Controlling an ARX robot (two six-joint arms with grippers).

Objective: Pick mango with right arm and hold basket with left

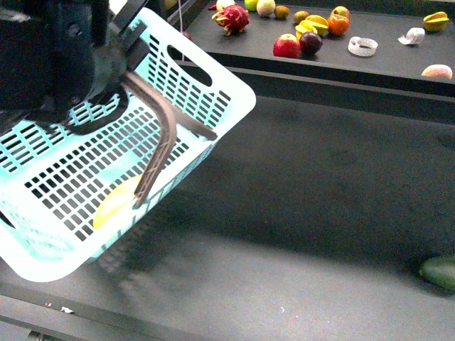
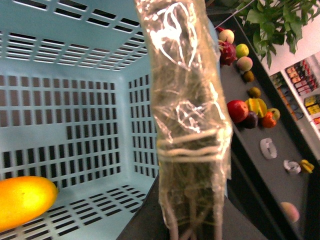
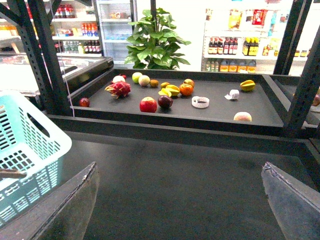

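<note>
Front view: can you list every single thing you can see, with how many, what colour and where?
basket: one, turquoise, tilted, lifted at left
mango: one, yellow-orange, inside the basket
basket handles: two, grey-brown, one tape-wrapped
green fruit: one, dark green, near table's right edge
dragon fruit: one, pink-red, back shelf
red apple: one, back shelf
orange: one, back shelf
star fruit: one, yellow, shelf's right end
left arm: black, at the basket
right gripper: open, empty

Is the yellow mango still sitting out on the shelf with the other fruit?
No, the mango lies inside the basket, on its slotted floor, away from the fruit on the shelf.
</note>
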